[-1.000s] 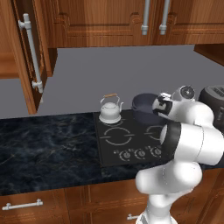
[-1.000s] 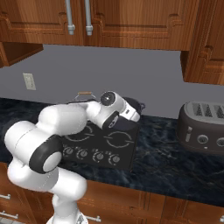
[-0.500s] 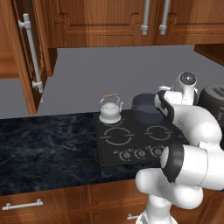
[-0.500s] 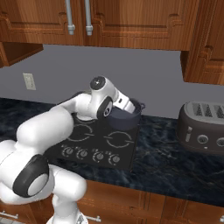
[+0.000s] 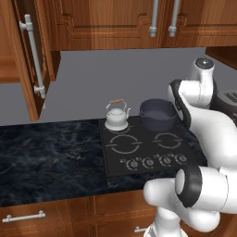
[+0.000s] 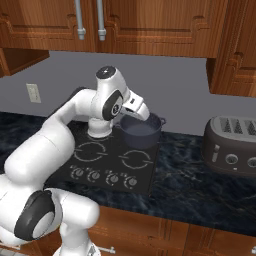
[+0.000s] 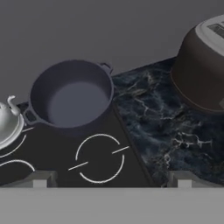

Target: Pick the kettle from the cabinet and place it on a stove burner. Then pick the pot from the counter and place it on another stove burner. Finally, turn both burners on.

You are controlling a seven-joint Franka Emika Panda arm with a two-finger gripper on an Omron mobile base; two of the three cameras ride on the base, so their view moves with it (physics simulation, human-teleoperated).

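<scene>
Hand view: gripper (image 7: 109, 179) above the cooktop (image 5: 146, 148), fingers spread and empty.
Nearest lies a bare front burner (image 7: 99, 158); beyond it the pot (image 7: 70, 97) and kettle (image 7: 8, 120) occupy rear burners; the knobs (image 5: 152, 161) lie toward the counter's front edge.

Counter (image 5: 51, 152) carries cooktop (image 5: 148, 159), toaster (image 6: 235, 145).

I see a small polished silver-white metal kettle (image 5: 116, 118) with a tan wooden grip, a wide matt dark grey pot (image 7: 71, 95), a glossy flat black glass cooktop (image 5: 146, 149), veined black marble counter (image 5: 48, 157), and reddish-brown varnished wooden cabinet (image 5: 28, 55).
</scene>
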